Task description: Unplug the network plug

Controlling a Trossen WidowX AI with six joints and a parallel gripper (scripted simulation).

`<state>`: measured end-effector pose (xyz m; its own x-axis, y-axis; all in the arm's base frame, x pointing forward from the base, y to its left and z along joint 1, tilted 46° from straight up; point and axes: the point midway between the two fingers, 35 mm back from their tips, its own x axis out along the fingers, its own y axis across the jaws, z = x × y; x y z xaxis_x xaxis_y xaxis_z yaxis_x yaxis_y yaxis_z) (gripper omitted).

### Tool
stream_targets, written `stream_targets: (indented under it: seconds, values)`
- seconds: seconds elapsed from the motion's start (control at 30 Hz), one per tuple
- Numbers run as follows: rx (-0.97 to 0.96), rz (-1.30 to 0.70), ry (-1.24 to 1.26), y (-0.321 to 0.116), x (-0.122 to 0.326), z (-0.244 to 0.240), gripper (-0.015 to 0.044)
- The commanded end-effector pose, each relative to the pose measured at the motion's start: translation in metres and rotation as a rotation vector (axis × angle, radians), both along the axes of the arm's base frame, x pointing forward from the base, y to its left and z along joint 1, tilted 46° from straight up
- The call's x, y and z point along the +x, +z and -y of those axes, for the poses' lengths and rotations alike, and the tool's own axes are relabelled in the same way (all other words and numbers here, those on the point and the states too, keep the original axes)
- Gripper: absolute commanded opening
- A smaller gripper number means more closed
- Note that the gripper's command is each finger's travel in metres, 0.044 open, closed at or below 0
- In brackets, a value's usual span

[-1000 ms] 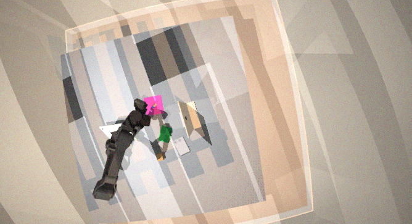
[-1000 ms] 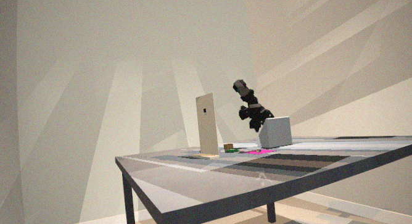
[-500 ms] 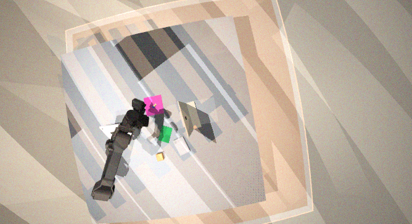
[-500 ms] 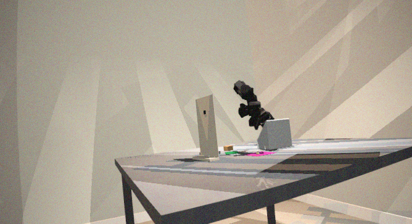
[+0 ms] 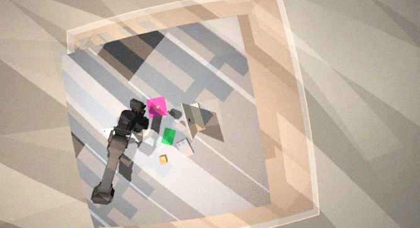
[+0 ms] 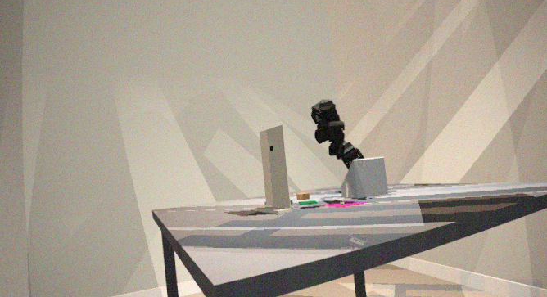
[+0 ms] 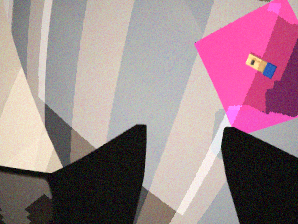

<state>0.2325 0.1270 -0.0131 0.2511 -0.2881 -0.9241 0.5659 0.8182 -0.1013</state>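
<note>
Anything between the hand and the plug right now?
Nothing: in the wrist view only table top and pink square separate the open hand from the plug.

The flat marked square (image 5: 156, 107) is bright magenta, with a darker purple shadow patch across part of it. On it lies the small network plug (image 7: 261, 66), pale yellow at one end and blue at the other. Beside the magenta square, a flat rectangle (image 5: 168, 136) is vivid green; beyond the green one, a small cube (image 5: 163, 159) is orange-tan and a small block (image 5: 185, 147) is pale grey-white. The upright panel (image 6: 274, 169) is beige with one small black socket (image 6: 271, 148). The table top (image 6: 311, 231) carries grey, white and brown diagonal stripes. The gripper fingers are black.
</note>
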Motion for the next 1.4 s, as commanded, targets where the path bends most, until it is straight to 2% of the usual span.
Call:
stream_targets:
  seconds: [0.0, 0.37, 0.73, 1.37]
  values:
    - [0.004, 0.008, -0.003, 0.014, 0.001, -0.011, 0.0156]
    - [0.004, 0.011, -0.004, 0.038, 0.000, -0.030, 0.0156]
    - [0.004, 0.011, -0.004, 0.038, 0.000, -0.030, 0.0440]
    - [0.004, 0.011, -0.004, 0.038, 0.000, -0.030, 0.0440]
